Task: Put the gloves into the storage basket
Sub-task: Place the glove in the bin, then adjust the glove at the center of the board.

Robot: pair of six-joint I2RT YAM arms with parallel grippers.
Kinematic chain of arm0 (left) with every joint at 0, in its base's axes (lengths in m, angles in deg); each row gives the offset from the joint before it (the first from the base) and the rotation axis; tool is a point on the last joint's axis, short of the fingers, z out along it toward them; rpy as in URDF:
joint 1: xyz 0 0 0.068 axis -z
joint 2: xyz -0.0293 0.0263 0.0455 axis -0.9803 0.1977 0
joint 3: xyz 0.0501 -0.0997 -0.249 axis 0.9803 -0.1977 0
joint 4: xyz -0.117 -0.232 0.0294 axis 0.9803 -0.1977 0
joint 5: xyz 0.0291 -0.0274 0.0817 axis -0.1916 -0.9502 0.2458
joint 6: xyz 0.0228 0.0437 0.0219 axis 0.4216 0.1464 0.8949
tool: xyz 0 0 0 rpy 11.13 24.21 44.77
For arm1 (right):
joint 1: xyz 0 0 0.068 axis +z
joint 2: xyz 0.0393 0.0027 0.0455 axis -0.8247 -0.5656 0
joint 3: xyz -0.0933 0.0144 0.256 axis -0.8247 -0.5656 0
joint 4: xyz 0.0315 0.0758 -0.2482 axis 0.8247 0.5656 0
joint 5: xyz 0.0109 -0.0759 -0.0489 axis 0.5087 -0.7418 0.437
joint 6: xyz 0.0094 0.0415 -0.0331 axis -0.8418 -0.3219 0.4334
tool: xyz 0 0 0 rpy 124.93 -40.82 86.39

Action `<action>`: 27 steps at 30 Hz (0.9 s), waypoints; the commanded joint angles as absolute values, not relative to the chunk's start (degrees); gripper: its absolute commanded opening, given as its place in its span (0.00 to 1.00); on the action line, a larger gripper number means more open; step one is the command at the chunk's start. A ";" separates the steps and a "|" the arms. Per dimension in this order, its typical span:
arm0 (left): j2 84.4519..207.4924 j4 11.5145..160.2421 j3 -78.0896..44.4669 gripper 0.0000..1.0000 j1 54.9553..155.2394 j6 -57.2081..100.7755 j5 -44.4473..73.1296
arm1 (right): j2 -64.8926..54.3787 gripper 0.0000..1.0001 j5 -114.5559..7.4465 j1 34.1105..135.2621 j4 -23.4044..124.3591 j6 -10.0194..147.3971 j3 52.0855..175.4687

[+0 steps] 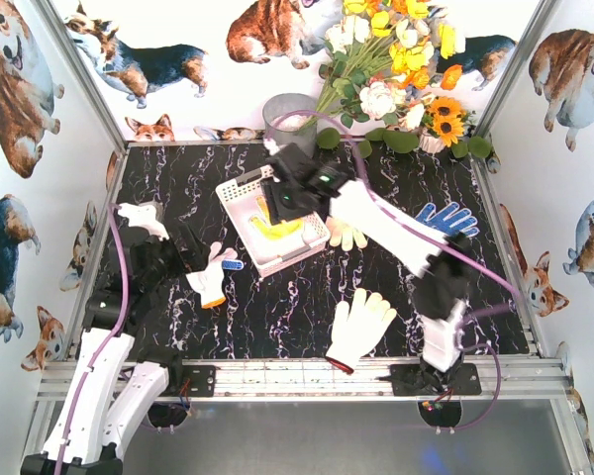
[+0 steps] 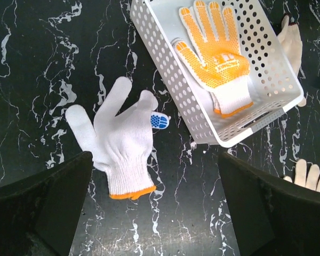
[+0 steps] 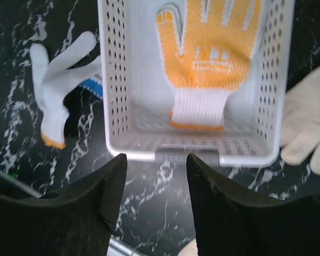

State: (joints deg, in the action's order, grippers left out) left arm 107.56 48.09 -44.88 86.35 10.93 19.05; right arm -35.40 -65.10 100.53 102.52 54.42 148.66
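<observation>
The white slotted storage basket (image 1: 246, 193) stands at mid-table with an orange-palmed glove (image 1: 280, 230) lying flat inside it (image 2: 216, 53) (image 3: 208, 53). My right gripper (image 1: 289, 196) hovers over the basket, and in its wrist view it (image 3: 156, 173) is open and empty just short of the basket's near rim (image 3: 186, 154). My left gripper (image 1: 183, 259) is open and empty (image 2: 154, 213), above the table just short of a white glove with an orange cuff (image 2: 120, 138) (image 1: 211, 279). A blue-dotted fingertip (image 2: 159, 120) pokes out from under that glove.
More gloves lie loose: a cream one (image 1: 346, 236) right of the basket, a blue one (image 1: 447, 218), and a white one with a red cuff (image 1: 359, 327) near the front. A grey bucket (image 1: 287, 114) and flowers (image 1: 396, 69) stand at the back.
</observation>
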 commanded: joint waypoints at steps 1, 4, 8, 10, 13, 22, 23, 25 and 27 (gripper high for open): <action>109.62 46.16 -39.61 0.96 85.54 15.25 20.24 | -21.28 0.52 -65.28 100.30 97.64 51.24 135.50; 114.04 46.05 -36.48 0.96 85.54 18.94 22.61 | -11.22 0.52 -68.33 100.22 97.26 48.37 124.06; 116.79 50.03 -35.55 0.96 85.56 21.02 24.63 | -1.37 0.51 -70.75 100.23 97.62 41.64 109.01; 116.97 52.50 -36.51 0.96 85.54 21.81 26.40 | 2.53 0.51 -71.94 100.21 97.69 37.00 101.79; 116.55 55.00 -38.79 0.96 85.56 22.69 30.41 | 6.66 0.52 -72.30 100.21 96.22 30.90 92.71; 110.87 57.21 -45.17 0.96 85.53 23.27 35.69 | 2.29 0.52 -73.40 100.30 97.09 27.37 86.12; 110.57 57.40 -45.21 0.96 85.54 23.40 35.95 | 1.88 0.52 -73.26 100.30 95.80 26.67 84.70; 110.60 57.46 -45.21 0.96 85.54 23.43 35.80 | 1.52 0.52 -72.66 100.30 92.83 25.53 82.20; 110.89 57.14 -45.09 0.96 85.55 23.30 35.75 | 1.56 0.52 -71.92 100.30 88.27 25.55 79.73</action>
